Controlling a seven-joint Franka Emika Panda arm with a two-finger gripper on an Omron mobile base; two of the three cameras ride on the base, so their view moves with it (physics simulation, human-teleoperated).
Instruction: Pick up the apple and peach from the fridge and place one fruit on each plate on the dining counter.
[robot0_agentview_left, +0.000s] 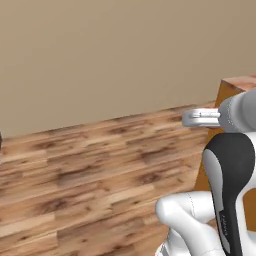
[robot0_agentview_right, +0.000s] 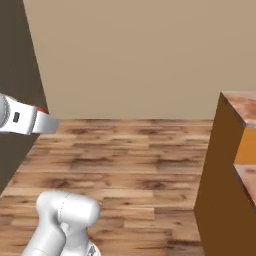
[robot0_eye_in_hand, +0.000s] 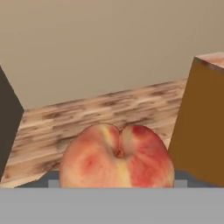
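The peach (robot0_eye_in_hand: 117, 156) is gripped between the fingers and carried high above the wooden floor (robot0_agentview_left: 90, 175), presumably so it reaches the orange-fronted bench (robot0_eye_in_hand: 202, 118) ahead for plating.

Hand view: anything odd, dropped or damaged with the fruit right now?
Nothing stands out. The peach sits whole and unbruised right at the gripper, above the wooden floor, with the end of the orange counter to one side. Nothing lies spilled on the floor.
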